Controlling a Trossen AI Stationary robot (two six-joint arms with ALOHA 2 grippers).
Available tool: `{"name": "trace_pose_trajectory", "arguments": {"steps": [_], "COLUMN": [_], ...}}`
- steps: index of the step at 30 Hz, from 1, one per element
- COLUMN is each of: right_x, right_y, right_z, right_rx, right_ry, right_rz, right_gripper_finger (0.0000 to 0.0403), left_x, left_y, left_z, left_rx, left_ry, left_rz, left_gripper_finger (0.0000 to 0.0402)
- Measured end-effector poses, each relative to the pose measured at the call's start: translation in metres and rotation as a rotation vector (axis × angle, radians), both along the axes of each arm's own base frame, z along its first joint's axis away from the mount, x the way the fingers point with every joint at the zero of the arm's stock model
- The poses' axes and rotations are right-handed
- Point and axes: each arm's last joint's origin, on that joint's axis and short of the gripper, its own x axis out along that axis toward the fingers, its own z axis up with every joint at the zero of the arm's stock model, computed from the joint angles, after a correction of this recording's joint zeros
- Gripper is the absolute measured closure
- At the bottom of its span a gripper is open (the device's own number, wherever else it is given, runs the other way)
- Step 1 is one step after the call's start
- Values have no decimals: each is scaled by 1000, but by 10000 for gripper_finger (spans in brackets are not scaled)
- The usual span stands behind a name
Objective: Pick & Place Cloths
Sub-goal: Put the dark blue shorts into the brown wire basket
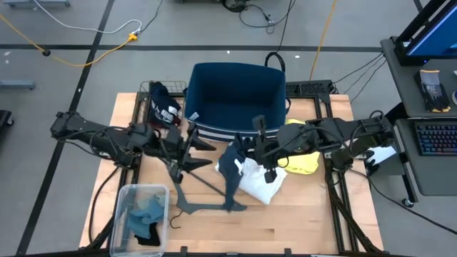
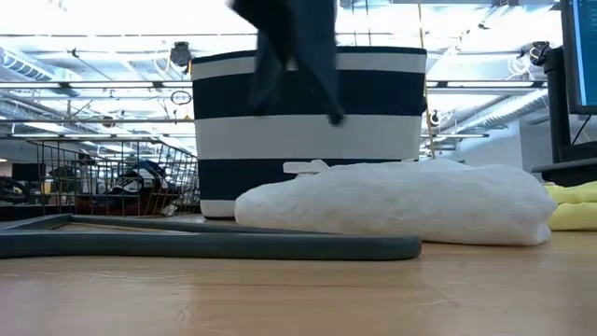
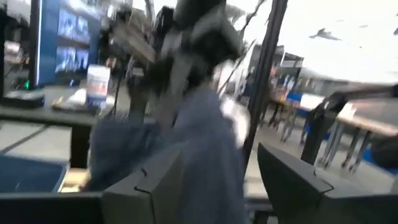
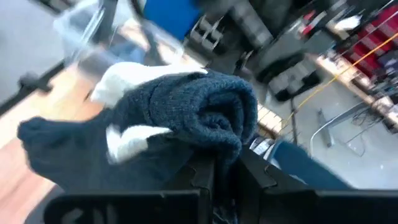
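My right gripper (image 1: 243, 152) is shut on a dark teal knitted cloth (image 1: 230, 175) above the table's middle, just in front of the navy-and-white striped basket (image 1: 239, 96). In the low view the cloth (image 2: 291, 51) hangs clear of the table. A white cloth (image 1: 258, 180) lies flat on the table beside it, and a yellow cloth (image 1: 303, 160) lies under the right arm. My left gripper (image 1: 191, 151) is open above the grey hanger (image 1: 196, 189), which lies flat on the wood, and faces the hanging cloth (image 3: 205, 143) without touching it. My right gripper pinches a bunched, rolled-over fold (image 4: 217, 127) of the dark teal cloth between its two fingers (image 4: 202, 174); the number of layers does not show. The cloth is lifted clear of the table and hangs slack below the fingers, its lower end (image 2: 326, 112) in front of the basket.
A wire basket (image 1: 146, 93) at the far left holds a maroon, black and white cloth (image 1: 163, 107). A clear plastic bin (image 1: 125, 203) at the near left corner holds blue cloths (image 1: 146, 214). Bare wood shows along the near edge (image 1: 285, 228).
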Motion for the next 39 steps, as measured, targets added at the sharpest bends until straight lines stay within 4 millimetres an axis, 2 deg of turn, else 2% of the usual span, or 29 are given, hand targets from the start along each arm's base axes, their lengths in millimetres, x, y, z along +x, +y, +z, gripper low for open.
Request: {"name": "trace_pose_trajectory", "arguments": {"steps": [5,16,27,39], "right_x": [2,5,13,39], "right_y": [1,2,5,11], "right_z": [8,17,21,5], "right_rx": [23,38,-44,-121], "right_ry": [-80,-183,-264,-252], "right_rz": [9,-19,-7,-11], "right_gripper_finger": [382,382,382,382], "left_x": [13,29,36,51], "left_y": [-2,-12,-20,-30], "left_z": [2,4,5,-1], "left_rx": [14,-16,-93,-130], "left_ry": [92,110,63,-18], "left_rz": [61,25,-135,-372], "left_gripper_finger": [173,169,169,169]}}
